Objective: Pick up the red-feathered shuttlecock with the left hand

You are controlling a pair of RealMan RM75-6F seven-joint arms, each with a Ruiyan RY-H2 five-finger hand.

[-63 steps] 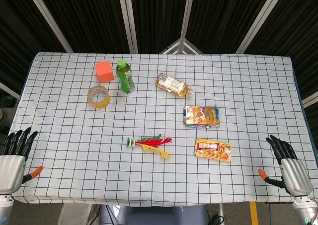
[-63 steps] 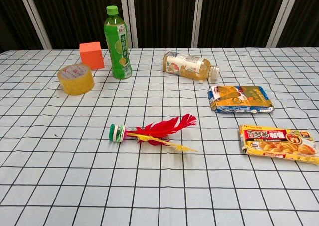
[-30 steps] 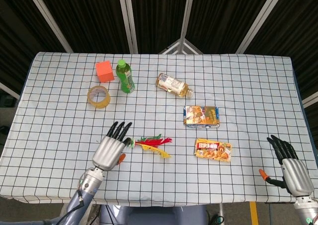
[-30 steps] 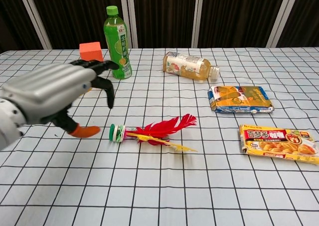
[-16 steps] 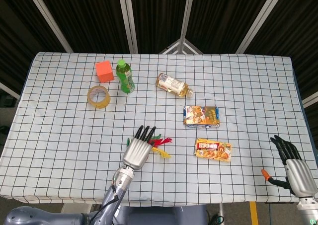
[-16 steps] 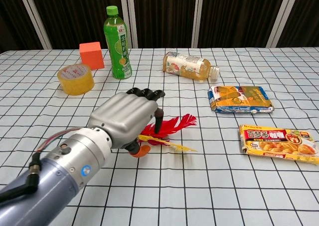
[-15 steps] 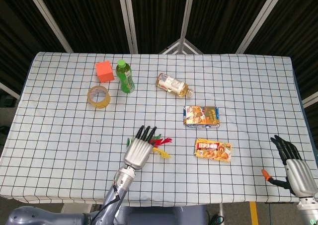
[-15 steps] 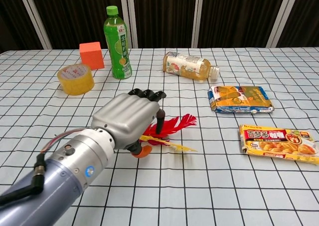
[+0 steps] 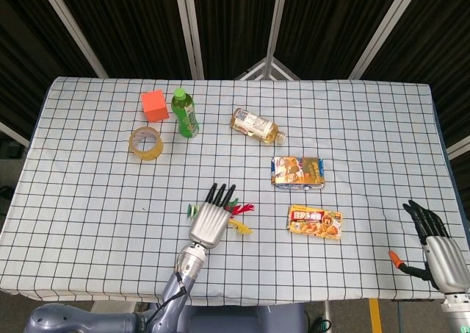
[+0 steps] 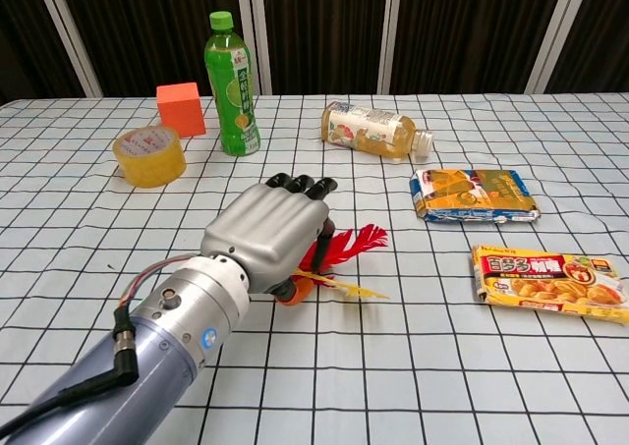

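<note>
We log: checked-cloth table (image 9: 88,201). Left hand (image 9: 211,224), silver-backed, palm down over the red-feathered shuttlecock (image 10: 346,248) near the table's middle; fingers (image 10: 300,184) pointing forward over its stem and feathers, whether they grip it we cannot tell. Right hand (image 9: 439,252) at the near right edge, fingers spread, holding nothing.

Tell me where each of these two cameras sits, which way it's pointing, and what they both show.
Head view: high above the near edge, looking steeply down on the whole table; shows left hand and right hand.
Chest view: low at the near edge, looking obliquely down across toward the dark curtains; shows the left hand and forearm only.
Shared: the left hand over the red-feathered shuttlecock, the green bottle, and the tape roll.
</note>
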